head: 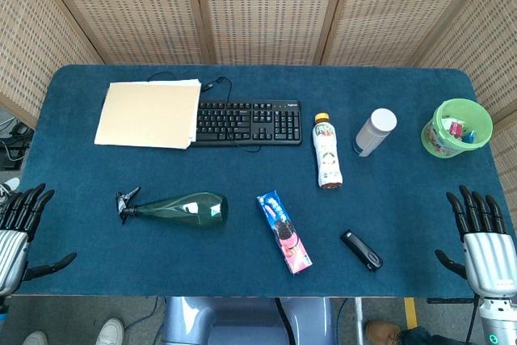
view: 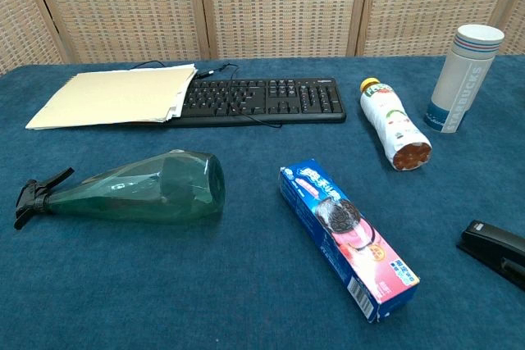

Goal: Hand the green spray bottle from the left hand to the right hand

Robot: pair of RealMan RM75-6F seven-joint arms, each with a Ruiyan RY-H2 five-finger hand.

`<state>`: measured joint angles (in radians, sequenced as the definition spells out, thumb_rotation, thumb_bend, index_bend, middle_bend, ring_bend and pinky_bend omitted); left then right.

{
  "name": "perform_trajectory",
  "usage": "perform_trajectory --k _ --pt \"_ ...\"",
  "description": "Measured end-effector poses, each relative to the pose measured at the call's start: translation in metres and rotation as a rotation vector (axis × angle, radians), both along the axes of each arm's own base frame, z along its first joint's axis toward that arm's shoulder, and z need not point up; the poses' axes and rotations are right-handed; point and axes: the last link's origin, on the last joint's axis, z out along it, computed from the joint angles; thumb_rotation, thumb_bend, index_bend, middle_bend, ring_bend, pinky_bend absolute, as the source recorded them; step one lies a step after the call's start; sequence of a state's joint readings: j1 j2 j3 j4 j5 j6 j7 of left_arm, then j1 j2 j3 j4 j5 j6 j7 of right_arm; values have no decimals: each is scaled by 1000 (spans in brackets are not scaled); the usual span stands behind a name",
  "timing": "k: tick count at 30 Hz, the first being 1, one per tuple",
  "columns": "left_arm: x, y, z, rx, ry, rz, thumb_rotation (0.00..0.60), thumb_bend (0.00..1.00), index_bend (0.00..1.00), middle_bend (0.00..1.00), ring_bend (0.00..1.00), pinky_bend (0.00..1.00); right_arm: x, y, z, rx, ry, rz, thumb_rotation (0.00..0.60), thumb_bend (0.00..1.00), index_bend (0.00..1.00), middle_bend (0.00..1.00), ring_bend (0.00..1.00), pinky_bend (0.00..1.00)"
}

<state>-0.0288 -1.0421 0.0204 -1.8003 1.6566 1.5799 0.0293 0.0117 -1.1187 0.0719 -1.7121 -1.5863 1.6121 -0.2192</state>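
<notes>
The green spray bottle [head: 182, 209] [view: 148, 188] lies on its side on the blue table [head: 81, 159], black nozzle pointing left. My left hand [head: 18, 232] hovers at the table's front left corner, fingers spread, holding nothing, well left of the bottle. At the front right corner my right hand [head: 483, 240] is likewise spread and holds nothing. Neither hand shows in the chest view.
A cookie box [head: 284, 232] [view: 349, 237] lies right of the bottle, a black stapler [head: 361, 250] [view: 495, 250] further right. Behind are a keyboard [head: 246, 121], a paper folder [head: 149, 113], a lying drink bottle [head: 326, 151], a white cup [head: 375, 132] and a green tub [head: 457, 127].
</notes>
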Motion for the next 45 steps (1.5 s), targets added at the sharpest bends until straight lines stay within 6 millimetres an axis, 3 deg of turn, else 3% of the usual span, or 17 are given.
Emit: perform_trajectory --k 10,15,18,22,25,34,45 --pt "-2 2 -3 -12 13 15 600 0 0 0 0 0 0 -1 0 -5 -15 -3 600 0 0 0 0 0" --pt "-1 21 -17 -30 12 -9 600 0 0 0 0 0 -1 -2 2 -10 -30 -6 600 0 0 0 0 0" --pt "0 37 -32 -47 6 -31 600 0 7 0 15 52 -2 -3 2 -9 -36 -9 600 0 0 0 0 0" --pt "-2 61 -57 -104 38 -43 600 0 141 61 131 200 -2 -4 2 -4 -39 -13 600 0 0 0 0 0" --pt "-5 80 -78 -140 70 -46 600 0 201 112 186 252 -3 -4 2 -2 -40 -15 600 0 0 0 0 0" --pt "-15 111 -136 -216 119 -50 600 0 365 209 266 292 -5 -4 7 -9 -57 -23 600 0 0 0 0 0" --pt "-13 132 -178 -229 123 -19 600 41 364 227 277 300 -9 -6 11 -13 -75 -39 600 0 0 0 0 0"
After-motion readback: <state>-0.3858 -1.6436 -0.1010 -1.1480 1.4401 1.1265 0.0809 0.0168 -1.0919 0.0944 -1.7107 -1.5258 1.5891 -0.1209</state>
